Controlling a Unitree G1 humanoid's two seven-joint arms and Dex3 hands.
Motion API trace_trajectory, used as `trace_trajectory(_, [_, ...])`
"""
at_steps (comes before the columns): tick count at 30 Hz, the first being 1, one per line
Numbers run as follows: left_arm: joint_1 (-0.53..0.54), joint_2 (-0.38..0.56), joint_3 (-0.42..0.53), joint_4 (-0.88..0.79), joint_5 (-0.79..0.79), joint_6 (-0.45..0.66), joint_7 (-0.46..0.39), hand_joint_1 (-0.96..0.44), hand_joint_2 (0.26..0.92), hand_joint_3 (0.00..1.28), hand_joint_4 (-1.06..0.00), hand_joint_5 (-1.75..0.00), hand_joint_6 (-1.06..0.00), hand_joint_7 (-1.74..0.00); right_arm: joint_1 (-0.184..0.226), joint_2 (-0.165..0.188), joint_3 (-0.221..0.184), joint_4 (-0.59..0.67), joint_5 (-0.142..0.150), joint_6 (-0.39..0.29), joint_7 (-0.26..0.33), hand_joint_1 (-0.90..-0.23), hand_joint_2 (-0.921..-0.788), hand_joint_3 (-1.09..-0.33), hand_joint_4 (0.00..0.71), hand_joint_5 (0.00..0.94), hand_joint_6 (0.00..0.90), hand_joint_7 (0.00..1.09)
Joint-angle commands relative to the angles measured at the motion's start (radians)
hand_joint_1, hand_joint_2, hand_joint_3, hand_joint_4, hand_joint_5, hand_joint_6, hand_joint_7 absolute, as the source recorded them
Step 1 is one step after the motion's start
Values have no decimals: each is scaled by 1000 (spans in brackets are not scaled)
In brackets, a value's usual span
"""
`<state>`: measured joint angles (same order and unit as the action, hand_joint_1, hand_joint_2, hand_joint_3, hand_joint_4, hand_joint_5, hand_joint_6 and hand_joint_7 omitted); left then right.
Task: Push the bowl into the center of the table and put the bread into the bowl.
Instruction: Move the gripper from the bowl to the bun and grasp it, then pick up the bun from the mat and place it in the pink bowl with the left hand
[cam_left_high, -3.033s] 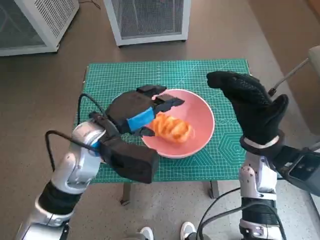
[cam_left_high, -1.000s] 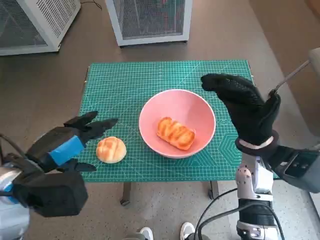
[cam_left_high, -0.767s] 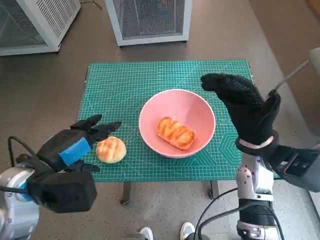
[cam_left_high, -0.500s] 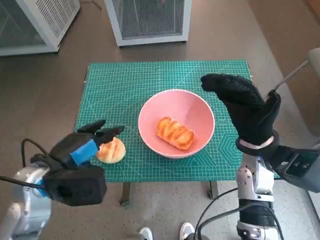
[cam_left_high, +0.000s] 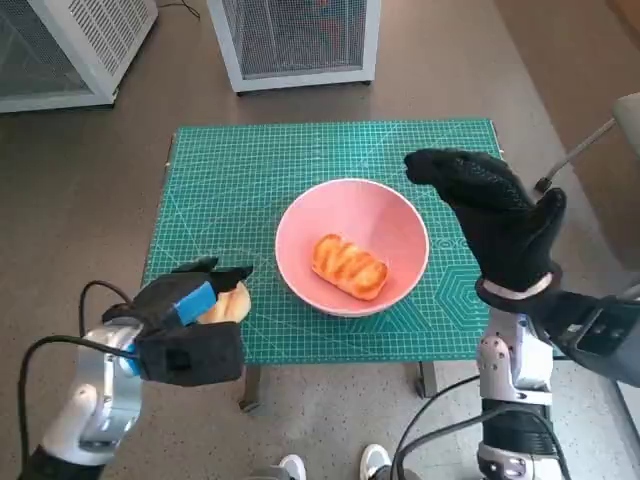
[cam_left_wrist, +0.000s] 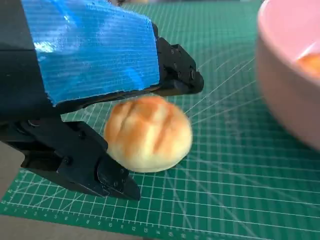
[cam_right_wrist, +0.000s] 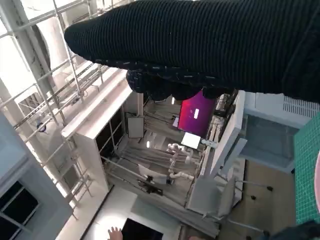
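The pink bowl (cam_left_high: 352, 210) stands near the middle of the green mat and holds a long glazed bread (cam_left_high: 348, 266). A round bun (cam_left_high: 236, 301) lies on the mat near the table's front left edge. My left hand (cam_left_high: 188, 301) is at the bun, partly covering it in the head view. In the left wrist view the bun (cam_left_wrist: 148, 133) sits between my spread black fingers (cam_left_wrist: 175, 75); no firm grip shows. The bowl's wall (cam_left_wrist: 287, 80) is close beside it. My right hand (cam_left_high: 495, 215) hovers above the table's right side, fingers apart and holding nothing.
The green cutting mat (cam_left_high: 250, 170) covers the whole small table. Two white mesh-fronted units (cam_left_high: 290, 40) (cam_left_high: 60, 50) stand on the floor behind it. A thin metal rod (cam_left_high: 580, 150) slants in at the right. White shoes (cam_left_high: 330, 465) show below the front edge.
My left hand has moved from the near left up to the bun, and its fingers now straddle it. The bowl, the bread in it and my right hand have stayed put.
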<state>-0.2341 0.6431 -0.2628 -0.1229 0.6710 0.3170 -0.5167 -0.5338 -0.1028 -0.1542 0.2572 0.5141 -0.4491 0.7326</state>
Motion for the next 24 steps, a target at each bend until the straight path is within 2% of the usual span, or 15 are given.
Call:
trace_trajectory(1, [-34,-7,-29,72,32,-40,43,102,847,47,-513,-59,-619,-99,22,-6,-4,4,-1,7,4,-554,-921,-530,355,1,10,807])
trace_trajectory(2, [-38,-7,-33,92,36,-54,59,103,854,47,-544,-59,-641,-107,22,-6,-4,5,-2,6,3,-554,-921,-530,355,1,11,807])
trace_trajectory(3, [-41,-7,-35,106,38,-65,71,103,871,51,-648,-88,-710,-141,22,-7,-4,5,-3,6,3,-554,-921,-530,355,1,11,807])
trace_trajectory(4, [-44,-5,-38,125,42,-83,89,103,887,42,-721,-97,-735,-199,22,-6,-3,5,-4,6,1,-554,-921,-529,355,1,11,807])
trace_trajectory(5, [-46,-4,-39,138,45,-97,103,83,894,49,-719,-296,-705,-406,22,-6,-3,4,-4,7,0,-554,-921,-530,355,1,11,807])
trace_trajectory(6, [-48,0,-40,153,49,-119,123,54,903,80,-691,-614,-637,-731,22,-6,-2,4,-5,7,0,-553,-921,-530,355,1,10,807])
trace_trajectory(7, [-48,3,-40,164,52,-136,138,35,910,87,-692,-815,-605,-911,22,-6,-1,4,-5,7,0,-553,-921,-531,354,1,10,807])
trace_trajectory(10, [-49,16,-36,181,59,-178,174,13,917,76,-709,-1049,-597,-1090,22,-5,0,3,-6,9,1,-553,-921,-533,353,0,8,809])
trace_trajectory(16, [-33,49,11,94,59,-192,174,4,916,61,-728,-1162,-626,-1112,19,-8,0,7,-5,11,5,-551,-921,-536,353,0,4,816])
trace_trajectory(24, [-23,57,95,-30,29,-161,145,3,916,56,-737,-1111,-623,-1172,17,-10,2,9,-5,14,5,-546,-921,-539,352,0,-1,823])
